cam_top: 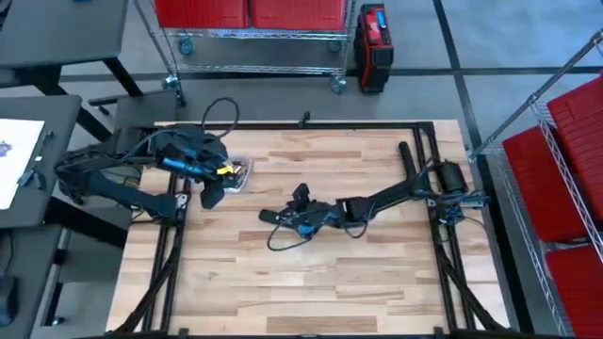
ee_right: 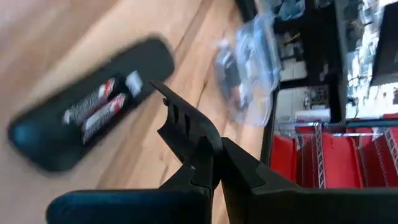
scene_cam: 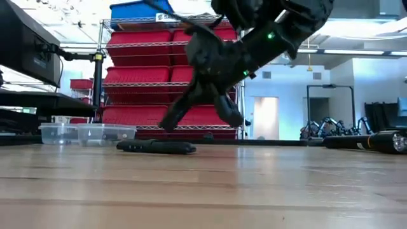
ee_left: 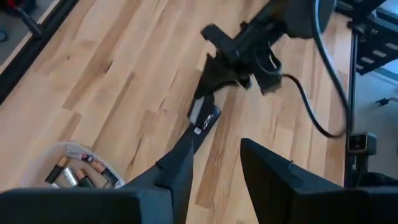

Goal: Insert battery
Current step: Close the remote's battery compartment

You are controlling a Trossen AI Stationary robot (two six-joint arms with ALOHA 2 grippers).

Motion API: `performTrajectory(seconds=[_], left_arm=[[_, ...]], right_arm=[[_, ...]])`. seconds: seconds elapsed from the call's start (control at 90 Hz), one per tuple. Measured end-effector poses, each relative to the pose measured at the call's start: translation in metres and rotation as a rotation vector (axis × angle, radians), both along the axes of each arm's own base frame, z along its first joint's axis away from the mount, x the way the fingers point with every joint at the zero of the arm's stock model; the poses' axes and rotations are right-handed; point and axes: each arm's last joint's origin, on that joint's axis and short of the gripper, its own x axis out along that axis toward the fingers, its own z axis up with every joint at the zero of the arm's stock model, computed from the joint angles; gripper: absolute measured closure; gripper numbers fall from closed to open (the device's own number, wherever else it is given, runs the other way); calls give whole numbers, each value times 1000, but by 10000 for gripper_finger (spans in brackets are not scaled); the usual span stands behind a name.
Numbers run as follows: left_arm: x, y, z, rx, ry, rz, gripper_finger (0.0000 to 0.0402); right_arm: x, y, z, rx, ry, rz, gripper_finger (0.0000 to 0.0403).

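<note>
a light wooden table [cam_top: 311, 273] fills the middle of the high view, with a black frame around it. nearest the lower edge the boards are bare. just above centre, the right gripper [cam_top: 294, 205] reaches in from the right side of the frame on a long dark arm. in the right wrist view its two dark fingers [ee_right: 186, 134] are pressed together with nothing between them. a black remote control [ee_right: 87, 102] lies flat on the wood at the left of that view, just beyond the fingertips and apart from them. its back cover is off, and two batteries [ee_right: 96, 107] sit side by side in the open compartment. in the low view the remote [scene_cam: 156, 147] lies on the table at left centre, with the right gripper [scene_cam: 210, 105] hanging above it, clear of it.

further toward the upper left of the high view, the left gripper [cam_top: 212, 188] sits beside a clear plastic container [cam_top: 236, 175]. in the left wrist view its fingers [ee_left: 180, 165] are spread apart and hold nothing. the container [ee_left: 78, 171] shows at the lower left of that view, with loose batteries [ee_left: 74, 177] inside, next to one finger. whether the finger touches it cannot be told.

beyond the table, red storage bins [cam_top: 250, 11] sit on wire shelving at the top of the high view.
</note>
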Motion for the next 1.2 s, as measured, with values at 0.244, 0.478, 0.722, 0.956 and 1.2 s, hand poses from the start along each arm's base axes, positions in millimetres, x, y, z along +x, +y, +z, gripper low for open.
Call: performTrajectory(seconds=[0.244,0.478,0.722,0.956,1.2], left_arm=[[0,0,-1,-1,7,-13,287],[0,0,-1,-4,8,-17,287],[0,0,-1,-4,8,-17,287],[1,0,-1,-4,7,-17,287],[1,0,-1,-5,7,-17,287]], right_arm=[[-2,6,-3,15,40,45,400],[-4,7,-5,50,57,28,400],[-4,11,-4,37,54,53,398],[-5,11,-7,57,86,89,373],[-7,10,-10,79,121,75,343]])
